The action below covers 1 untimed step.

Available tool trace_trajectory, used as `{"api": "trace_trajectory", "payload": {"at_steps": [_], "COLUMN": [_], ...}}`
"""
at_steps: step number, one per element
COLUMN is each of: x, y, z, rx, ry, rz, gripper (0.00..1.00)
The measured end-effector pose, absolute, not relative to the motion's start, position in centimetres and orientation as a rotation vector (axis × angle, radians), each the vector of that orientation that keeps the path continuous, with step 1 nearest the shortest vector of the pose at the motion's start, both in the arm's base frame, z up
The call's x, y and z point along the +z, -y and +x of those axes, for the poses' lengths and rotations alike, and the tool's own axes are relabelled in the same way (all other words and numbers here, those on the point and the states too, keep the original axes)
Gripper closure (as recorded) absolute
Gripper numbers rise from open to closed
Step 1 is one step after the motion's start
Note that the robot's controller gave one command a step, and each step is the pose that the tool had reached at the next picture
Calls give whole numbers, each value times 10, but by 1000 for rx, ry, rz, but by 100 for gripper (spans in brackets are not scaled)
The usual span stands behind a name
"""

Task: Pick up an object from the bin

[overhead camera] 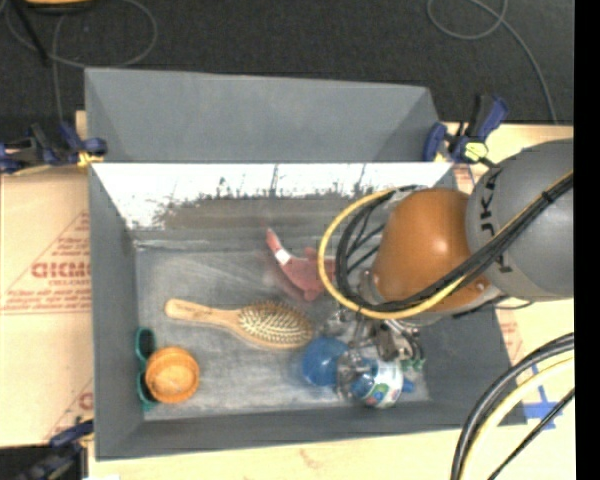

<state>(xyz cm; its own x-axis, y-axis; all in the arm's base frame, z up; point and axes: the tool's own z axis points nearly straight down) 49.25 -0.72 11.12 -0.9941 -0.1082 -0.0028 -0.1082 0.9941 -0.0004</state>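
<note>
Your arm [525, 223] reaches in from the right; its orange wrist cover [425, 243], looped with cables [325, 258], sits above the down-pointing hand [378, 353].

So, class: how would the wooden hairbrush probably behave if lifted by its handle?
The wooden hairbrush looks rigid, so it should not flop. Its bristled head is broader than the handle, so it would probably tip head-down.

One pale wooden hairbrush [252, 323] with an oval bristled head, one round orange bowl [171, 374] and one curved dark-green plastic piece [142, 356]. One pink-red thing [300, 268] of folded shape, one round blue ball [319, 366], one white rounded thing [382, 389] with green and blue markings. Six loose things in all, in one grey metal bin [115, 298].
</note>
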Motion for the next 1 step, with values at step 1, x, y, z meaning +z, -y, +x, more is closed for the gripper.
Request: {"api": "trace_trajectory", "payload": {"at_steps": [1], "x": [218], "y": [25], "z": [489], "rx": [-1], "ry": [-3137], "rz": [-115], "gripper": [100]}}
